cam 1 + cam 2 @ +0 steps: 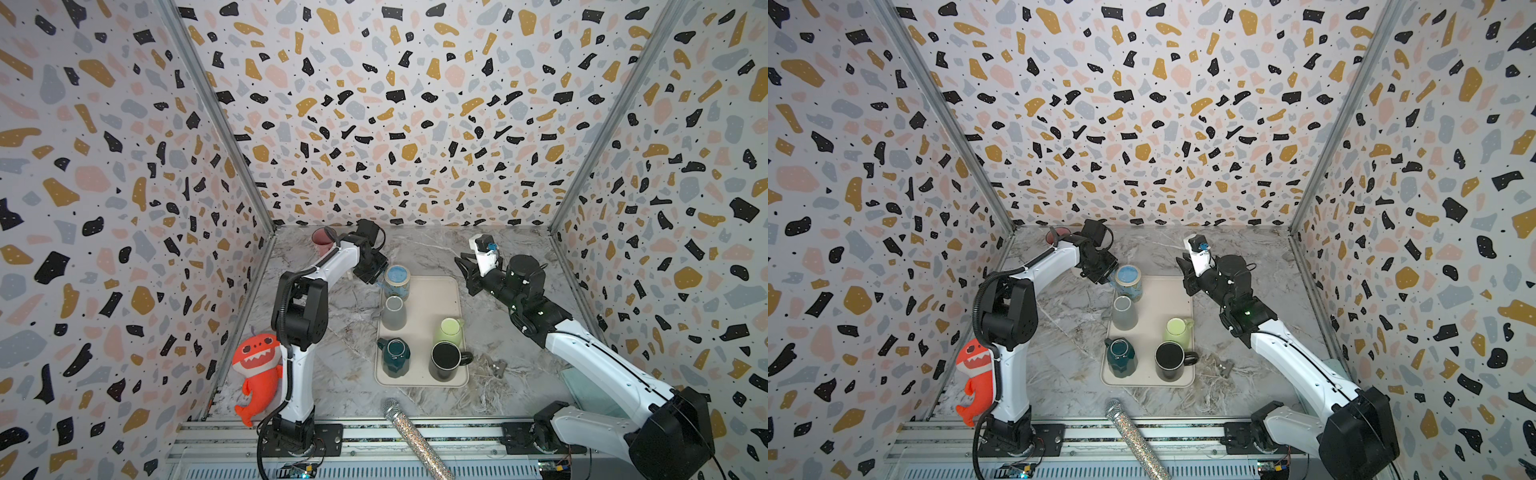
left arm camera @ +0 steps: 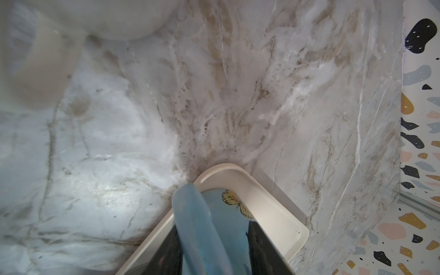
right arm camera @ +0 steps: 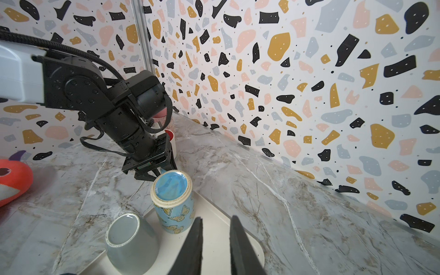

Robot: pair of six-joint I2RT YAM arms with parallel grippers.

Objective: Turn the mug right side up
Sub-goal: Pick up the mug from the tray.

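The marble table (image 1: 340, 374) carries a cream tray (image 1: 432, 299), likely to keep the mugs grouped. At the tray's upper left corner in both top views, the butterfly mug (image 1: 397, 282) stands base up. The left gripper (image 3: 157, 175) straddles its blue handle (image 2: 195, 226), seemingly for a flipping hold; whether it clamps, I cannot tell. The right gripper (image 3: 216, 220), slightly parted and empty, hangs clear at upper right.

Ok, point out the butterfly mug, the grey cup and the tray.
butterfly mug (image 3: 172, 186): right wrist view, on its blue top face.
grey cup (image 3: 137, 247): right wrist view, on its side wall.
tray (image 1: 434, 297): a top view, on bare floor.
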